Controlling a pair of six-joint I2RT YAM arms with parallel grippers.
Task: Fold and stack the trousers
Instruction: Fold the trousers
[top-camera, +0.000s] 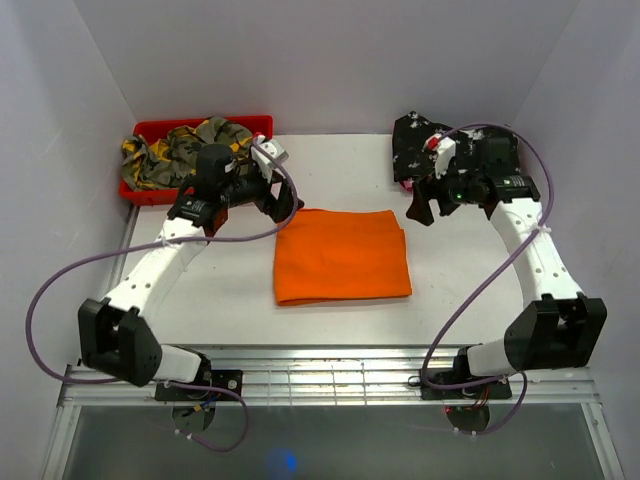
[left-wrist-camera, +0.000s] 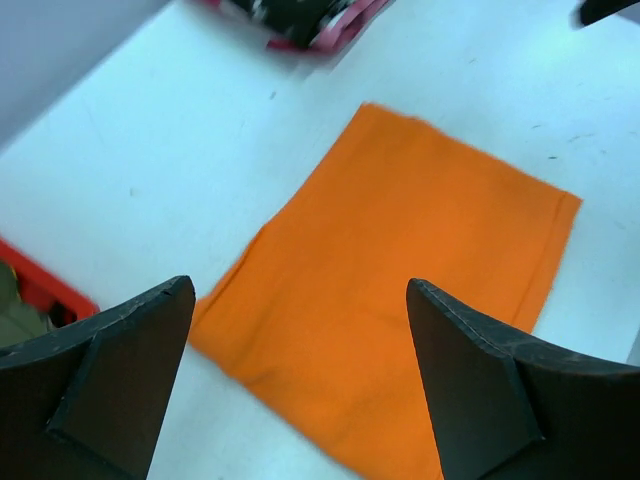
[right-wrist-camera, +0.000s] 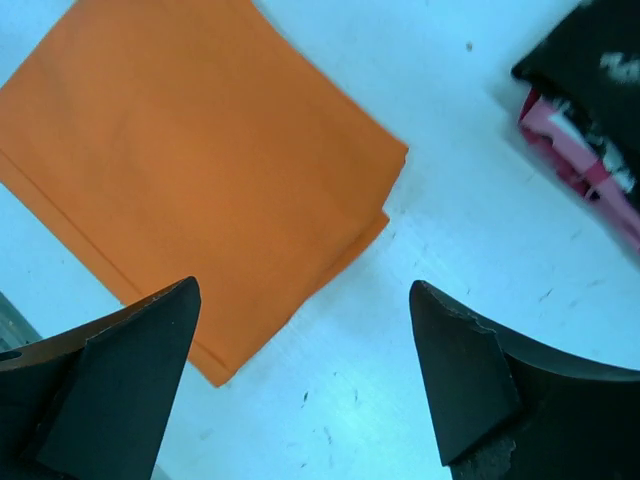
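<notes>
At centre of bench (top-camera: 225, 290), folded trousers (top-camera: 342, 255) lying flat, left claw (left-wrist-camera: 300, 285) spread, right claw (right-wrist-camera: 303, 285) spread, both empty.

**Inspector:** Item under review?

**Recorder:** The trousers (top-camera: 342, 256): plain bright orange soft cloth, no pattern.

**Inspector:** Condition?

**Recorder:** Folded into a flat, roughly rectangular packet. Layered edges show along one side and at one corner. The surface is smooth with few creases, and the packet lies flat on the table (top-camera: 230, 290).

**Inspector:** Position?

**Recorder:** Between the two grippers, on the near side of both. Its far-left corner sits just beside the left gripper (top-camera: 287, 203). Its far-right corner is near the right gripper (top-camera: 428, 208), with a strip of bare table between them. Neither gripper holds the cloth.
</notes>
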